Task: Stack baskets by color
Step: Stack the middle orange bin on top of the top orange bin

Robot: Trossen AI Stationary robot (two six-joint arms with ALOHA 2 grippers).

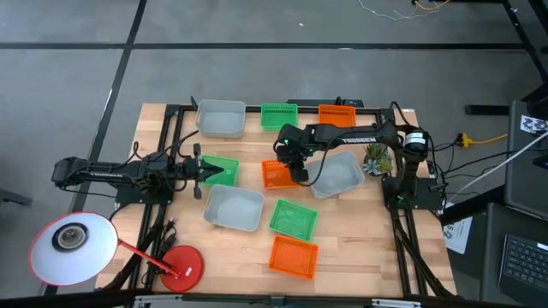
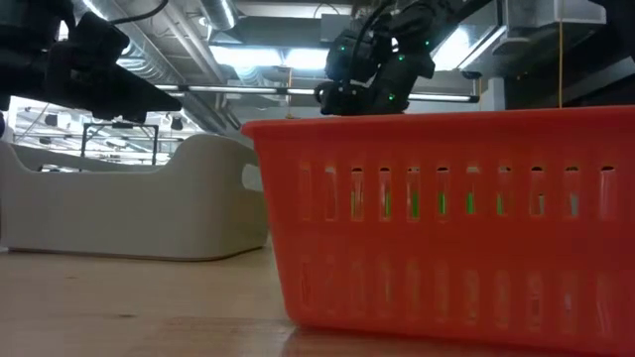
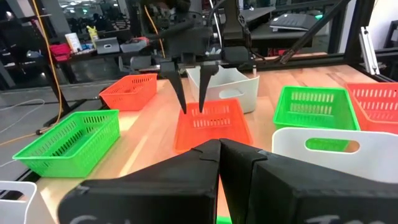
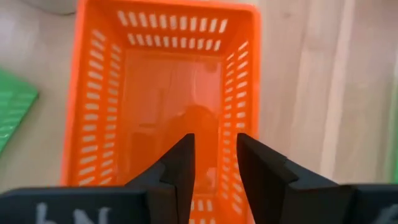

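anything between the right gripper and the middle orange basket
Nothing. The right wrist view shows the right gripper, fingers parted, directly above the middle orange basket with only air between; the left wrist view shows the fingertips reaching its rim.

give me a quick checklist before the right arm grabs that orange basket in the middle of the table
1. Right gripper open: ok.
2. Right gripper above the middle orange basket: ok; fingers straddling a wall: cannot tell.
3. Middle orange basket empty: ok.
4. Left gripper shut and clear of that basket, over the green basket: ok.
5. Grey basket beside it clear of the grasp: ok.
6. Orange stacking targets free: far orange basket and near orange basket, ok.
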